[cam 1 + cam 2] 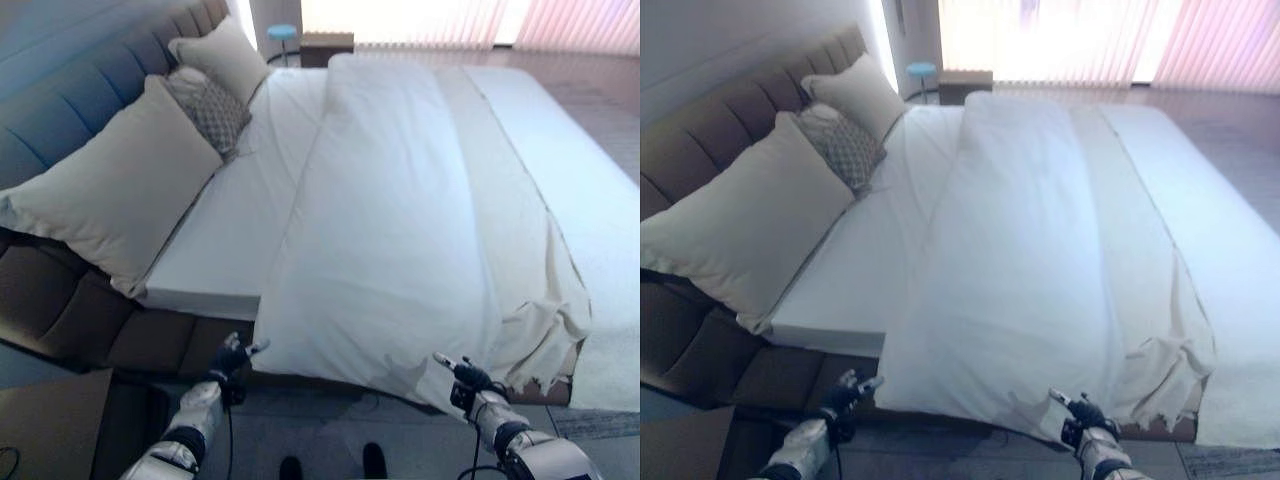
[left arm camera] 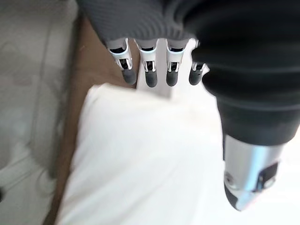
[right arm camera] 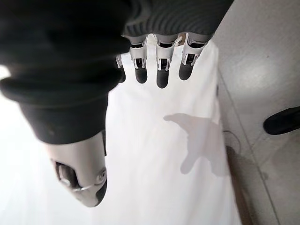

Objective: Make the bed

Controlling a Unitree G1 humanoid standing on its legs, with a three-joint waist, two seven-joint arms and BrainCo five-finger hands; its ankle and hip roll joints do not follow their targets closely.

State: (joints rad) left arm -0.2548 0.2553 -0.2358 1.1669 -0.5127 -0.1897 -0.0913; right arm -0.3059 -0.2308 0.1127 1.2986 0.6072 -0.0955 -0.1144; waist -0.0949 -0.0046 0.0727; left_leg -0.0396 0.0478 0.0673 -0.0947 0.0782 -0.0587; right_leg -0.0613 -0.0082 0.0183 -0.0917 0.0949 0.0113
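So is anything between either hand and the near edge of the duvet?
Nothing visible. The left hand and right hand hover with open fingers just short of the duvet edge hanging over the bed's near side, with only open air between.

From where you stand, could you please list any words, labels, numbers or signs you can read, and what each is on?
None: no readable text stands on the white duvet, the pillows, the headboard, the left hand or the right hand.
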